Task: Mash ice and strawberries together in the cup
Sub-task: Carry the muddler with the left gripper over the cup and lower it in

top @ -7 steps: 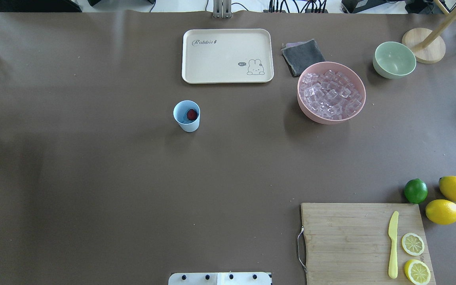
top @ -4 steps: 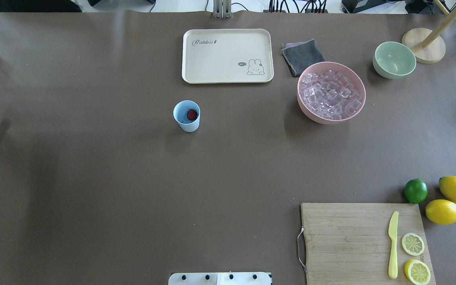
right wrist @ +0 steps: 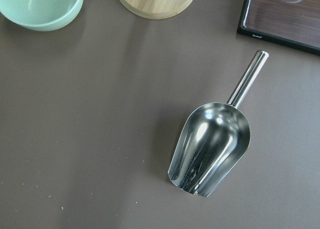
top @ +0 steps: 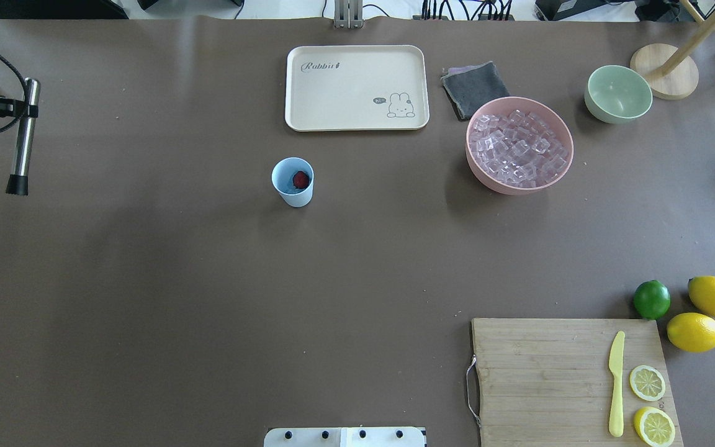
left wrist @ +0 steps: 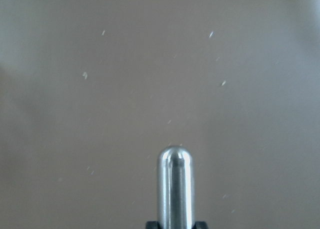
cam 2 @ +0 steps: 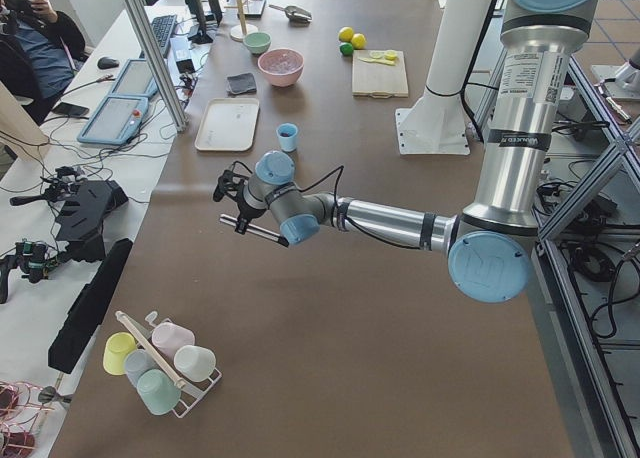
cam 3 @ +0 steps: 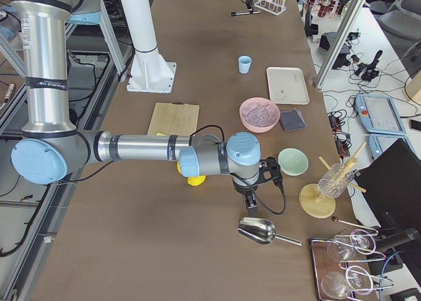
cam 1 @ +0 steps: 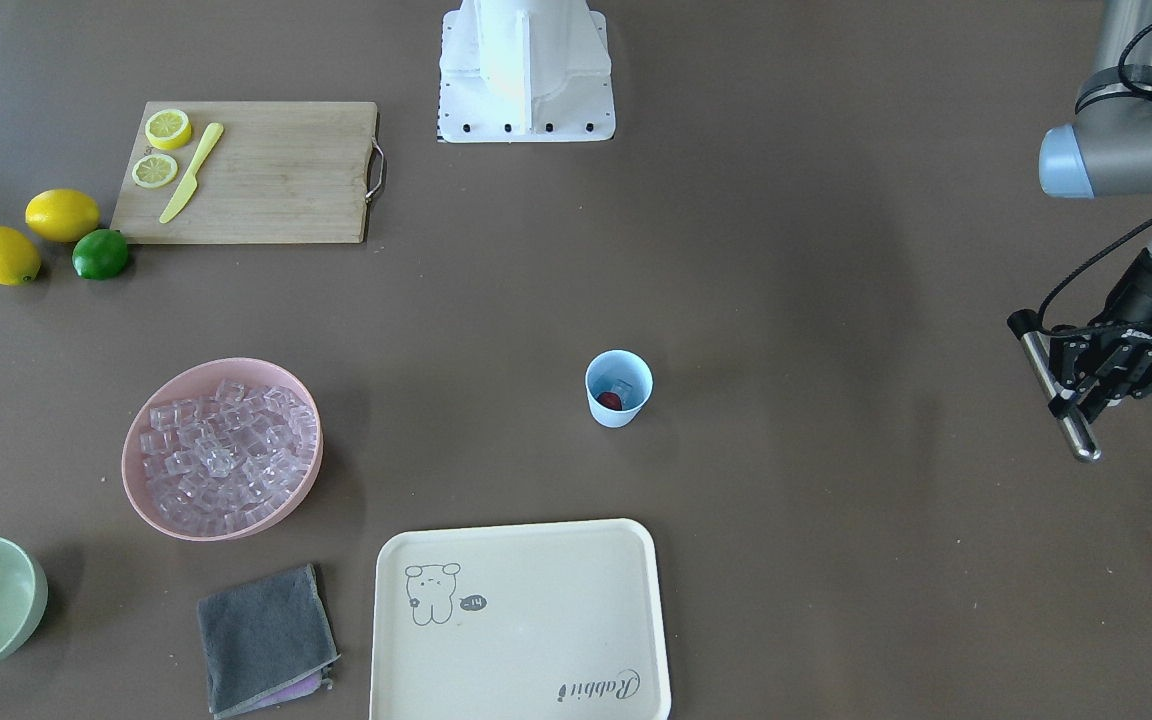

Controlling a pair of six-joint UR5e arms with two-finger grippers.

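Now left gripper [cam 1: 1071,392] clamps a steel muddler [top: 24,133] over left side of table [top: 208,310]; right gripper [cam 3: 253,201] hangs over a metal scoop [right wrist: 210,149], open or closed can't tell; cup [top: 293,181] mid-table holds strawberry [top: 300,179]; ice [top: 519,149] fills pink bowl [top: 519,189].

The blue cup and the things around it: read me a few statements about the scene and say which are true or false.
1. The cup has a strawberry in it. True.
2. The left gripper holds nothing. False: it is shut on a metal rod.
3. The pink bowl is filled with lemons. False: it holds ice.
4. A metal scoop lies on the table. True.
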